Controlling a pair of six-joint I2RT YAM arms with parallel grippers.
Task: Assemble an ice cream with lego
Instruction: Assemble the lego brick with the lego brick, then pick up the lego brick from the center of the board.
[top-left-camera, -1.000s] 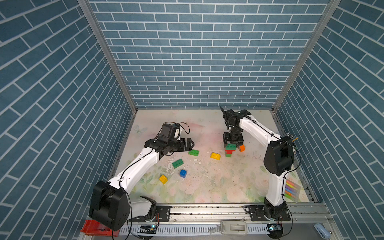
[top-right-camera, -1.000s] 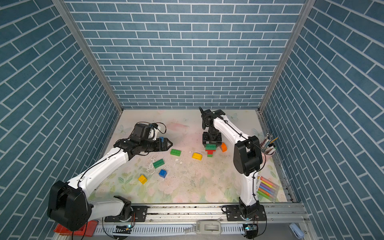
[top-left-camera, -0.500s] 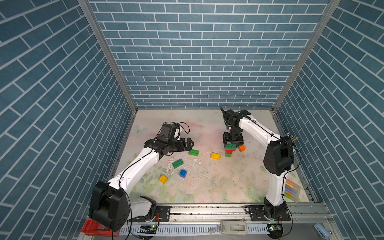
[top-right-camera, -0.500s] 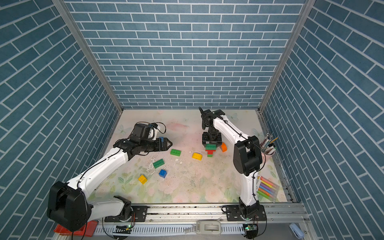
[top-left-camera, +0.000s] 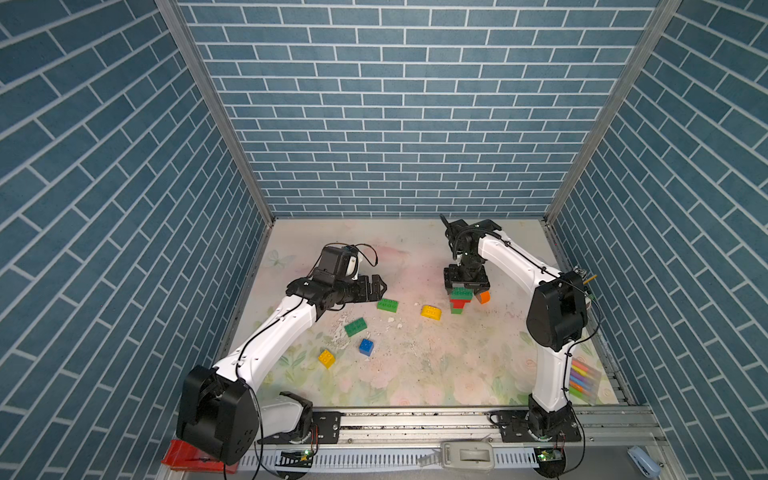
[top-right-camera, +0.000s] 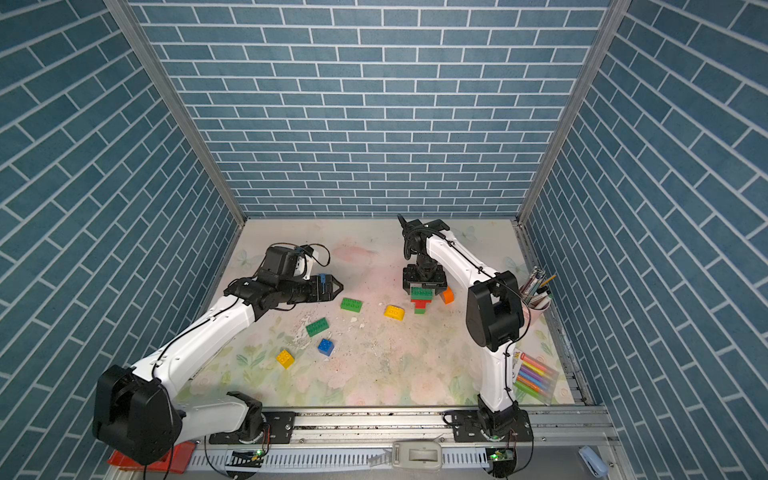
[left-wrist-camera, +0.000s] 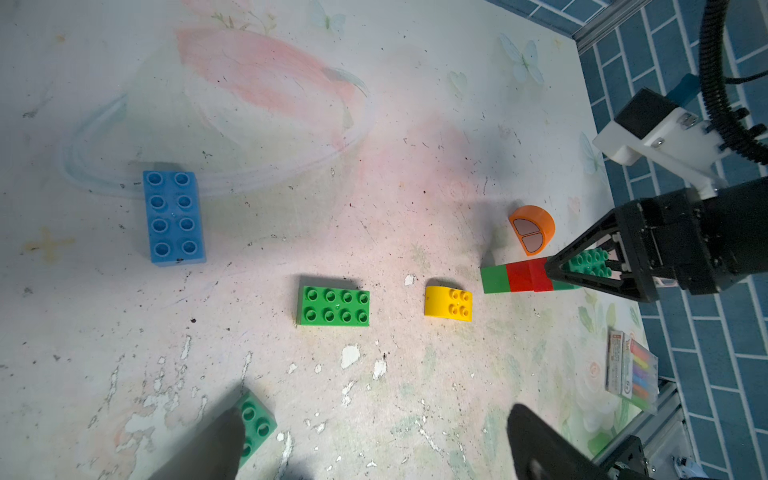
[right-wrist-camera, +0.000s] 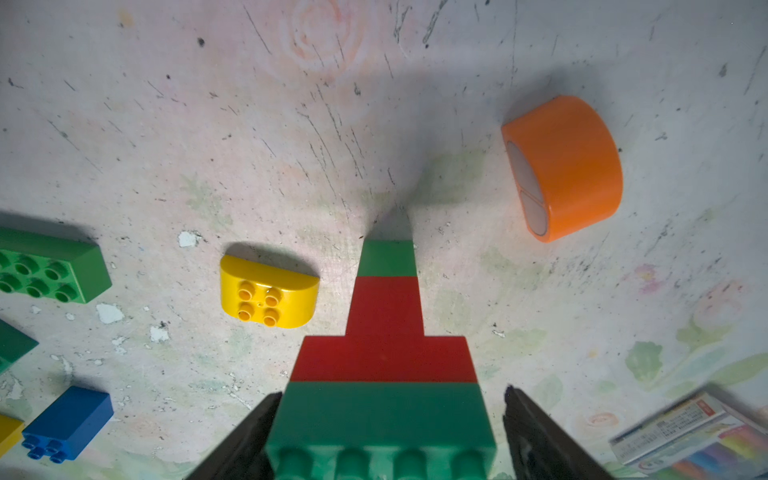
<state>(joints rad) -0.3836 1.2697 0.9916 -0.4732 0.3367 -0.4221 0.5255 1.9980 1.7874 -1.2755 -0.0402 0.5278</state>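
The right gripper (right-wrist-camera: 392, 392) stands over the stack (right-wrist-camera: 384, 357) with its jaws apart on either side of the top green brick (right-wrist-camera: 380, 415). The right wrist view shows a clear gap on one side, so it straddles the brick without clamping it. That stack stands upright a little right of the middle of the bench (top-left-camera: 415, 374). It has a small green brick at the foot, a red one, a wider red one, then the wide green one with its studs up, and it widens upward, which I read as the cone, apparently finished. Just right of it the orange round-topped piece (right-wrist-camera: 569, 166) lies on its side, apart from the stack. Just left of it lies the yellow round-topped piece (right-wrist-camera: 268, 291), also loose. These look like the scoops, and neither is seated yet, so the topping is what remains. Further left, the left gripper (left-wrist-camera: 374, 413) hovers wide open and empty above the bench. Around it lie two green oblong bricks (top-left-camera: 387, 305) (top-left-camera: 355, 327), a light blue oblong brick (left-wrist-camera: 173, 218), a blue square brick (top-left-camera: 366, 346) and a yellow square brick (top-left-camera: 327, 358), all unused. I judge the build to be somewhat past halfway.
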